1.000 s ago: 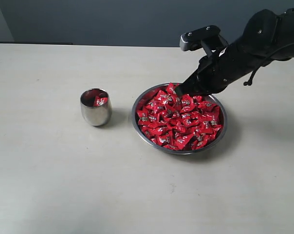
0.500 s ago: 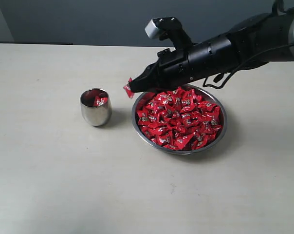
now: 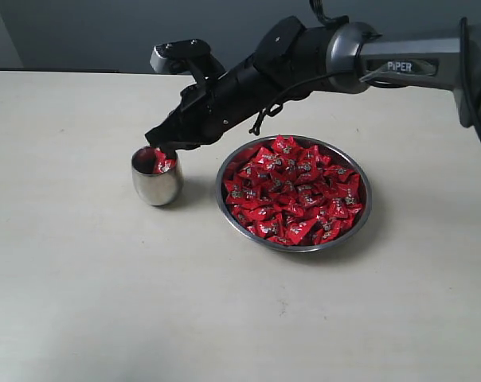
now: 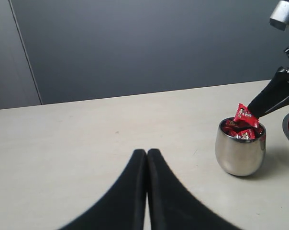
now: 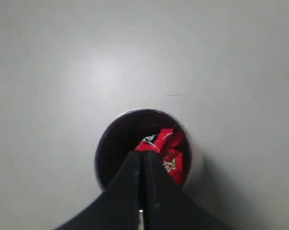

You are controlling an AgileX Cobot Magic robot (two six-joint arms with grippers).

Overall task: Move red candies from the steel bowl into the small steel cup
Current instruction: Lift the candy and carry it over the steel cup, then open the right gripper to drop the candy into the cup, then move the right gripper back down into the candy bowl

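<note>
Right gripper (image 3: 158,148), jaws clamped on one red candy (image 4: 244,115), hangs directly over the small steel cup (image 3: 156,181), candy just above its mouth, so release means straight down; steel bowl (image 3: 292,247) beside the cup.

Cup on the left, bowl on the right, one arm reaching across above them.

On the pale flat counter (image 3: 105,302) the small shiny steel cup (image 3: 156,181) stands left of the wide shallow steel bowl (image 3: 296,247), near it but not touching. The red wrapped candies (image 3: 292,191) lie heaped in the bowl, and a few more sit inside the cup. The black right arm (image 3: 304,56) comes in from the right and passes above the bowl's far rim. The right arm's jaws sit over the cup's mouth, closed on a single red candy (image 4: 243,115) just above those inside. The left arm's jaws, pressed together, hang above the counter, with the cup ahead of them and well apart.
</note>
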